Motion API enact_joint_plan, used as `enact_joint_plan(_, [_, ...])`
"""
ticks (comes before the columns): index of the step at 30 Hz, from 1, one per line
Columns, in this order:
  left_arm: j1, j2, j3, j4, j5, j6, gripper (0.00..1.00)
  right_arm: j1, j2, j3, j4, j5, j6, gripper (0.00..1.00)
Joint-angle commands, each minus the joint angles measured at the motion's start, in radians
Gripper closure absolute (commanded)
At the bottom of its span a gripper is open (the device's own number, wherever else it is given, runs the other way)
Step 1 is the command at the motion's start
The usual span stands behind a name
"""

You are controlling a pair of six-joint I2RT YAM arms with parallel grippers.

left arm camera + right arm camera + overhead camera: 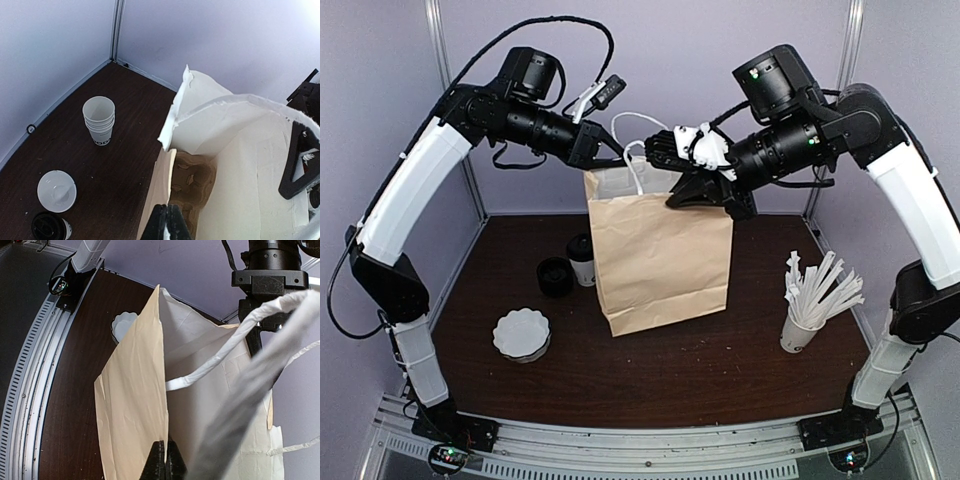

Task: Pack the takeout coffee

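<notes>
The takeout coffee, a white cup with a black lid, stands on the table by the left rear edge of the brown paper bag. The left wrist view shows the coffee at its bottom left. My left gripper is shut on the bag's rear rim, and its fingers pinch the paper edge. My right gripper is shut on the front rim, seen close up in the right wrist view. The bag is held open, with a brown pulp cup carrier at its bottom.
A black round lid stack and scalloped white lids lie left of the bag. A cup of wrapped sticks stands at the right. Behind the bag are a nested cup stack and a white bowl. White bag handles hang across the opening.
</notes>
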Motion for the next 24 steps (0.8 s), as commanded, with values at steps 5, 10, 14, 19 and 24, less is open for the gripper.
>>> enact_joint_plan(5, [0.008, -0.013, -0.099, 0.059, -0.051, 0.035, 1.0, -0.01, -0.033, -0.136, 0.094, 0.026, 0.014, 1.0])
enact_joint_plan(10, [0.007, -0.017, -0.178, 0.058, -0.062, 0.046, 0.04, -0.036, -0.084, -0.307, 0.099, 0.008, 0.018, 0.34])
enact_joint_plan(14, [0.008, -0.062, -0.146, 0.091, -0.147, 0.06, 0.02, -0.063, -0.151, -0.294, 0.037, -0.04, -0.007, 0.01])
enact_joint_plan(19, [0.008, -0.103, -0.171, 0.152, -0.183, 0.097, 0.02, -0.102, -0.176, -0.255, -0.003, -0.094, -0.015, 0.01])
enact_joint_plan(24, [0.007, -0.119, -0.255, 0.153, -0.172, 0.17, 0.04, -0.13, -0.229, -0.335, 0.03, -0.066, -0.002, 0.02])
